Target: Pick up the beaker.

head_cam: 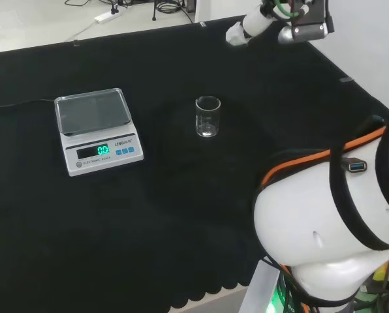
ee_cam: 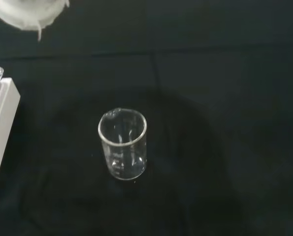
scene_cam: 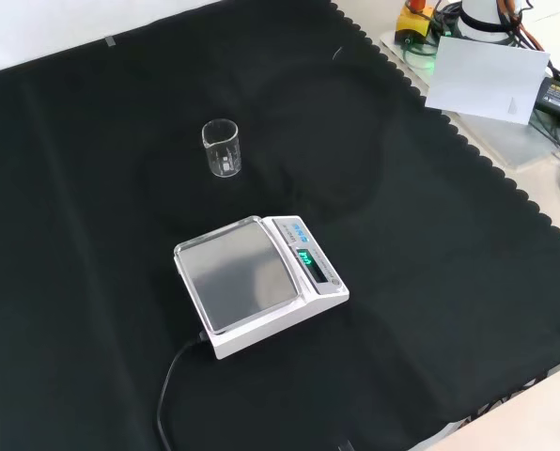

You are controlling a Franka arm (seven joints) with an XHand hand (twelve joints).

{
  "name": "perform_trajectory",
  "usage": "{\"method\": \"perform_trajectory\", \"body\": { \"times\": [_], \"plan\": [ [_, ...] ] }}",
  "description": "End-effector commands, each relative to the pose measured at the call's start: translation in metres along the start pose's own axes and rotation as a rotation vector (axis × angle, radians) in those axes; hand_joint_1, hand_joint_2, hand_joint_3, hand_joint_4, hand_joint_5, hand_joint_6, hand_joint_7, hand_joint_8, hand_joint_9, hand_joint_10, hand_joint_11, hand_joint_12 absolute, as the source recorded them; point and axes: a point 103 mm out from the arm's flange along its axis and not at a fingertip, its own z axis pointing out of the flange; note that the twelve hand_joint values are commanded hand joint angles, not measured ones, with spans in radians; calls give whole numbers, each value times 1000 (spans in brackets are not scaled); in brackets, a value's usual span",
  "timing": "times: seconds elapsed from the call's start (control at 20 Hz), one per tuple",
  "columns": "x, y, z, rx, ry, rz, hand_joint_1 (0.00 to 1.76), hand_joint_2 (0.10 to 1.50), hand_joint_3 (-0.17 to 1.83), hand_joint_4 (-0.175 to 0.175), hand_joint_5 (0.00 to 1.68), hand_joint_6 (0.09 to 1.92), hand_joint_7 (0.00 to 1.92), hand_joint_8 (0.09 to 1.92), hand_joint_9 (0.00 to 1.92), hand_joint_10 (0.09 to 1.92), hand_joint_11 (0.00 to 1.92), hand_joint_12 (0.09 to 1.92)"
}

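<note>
A small clear glass beaker (head_cam: 207, 117) stands upright and alone near the middle of the black cloth; it looks empty. In the front view the beaker (scene_cam: 221, 148) is beyond the scale, towards the top left. The wrist view looks down on the beaker (ee_cam: 123, 144) from some distance. The hand (head_cam: 241, 29) hangs high at the top of the head view, well beyond and to the right of the beaker, touching nothing. A blurred white part of the hand (ee_cam: 24, 12) sits at the corner of the wrist view.
A white digital scale (head_cam: 96, 129) with a lit green display stands left of the beaker in the head view; its cable trails off the cloth. In the front view the scale (scene_cam: 256, 285) is nearer than the beaker. The arm's white links (head_cam: 331, 222) fill the lower right.
</note>
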Motion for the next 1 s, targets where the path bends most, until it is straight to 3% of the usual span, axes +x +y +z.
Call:
{"method": "perform_trajectory", "body": {
  "times": [0.05,1.0],
  "plan": [
    [10,13,25,27,7,-24,731,645,226,1,179,87,99,759,302,923,117,1508],
    [56,88,100,127,-30,-89,740,633,219,5,147,87,81,752,277,926,95,1515]
  ]
}}
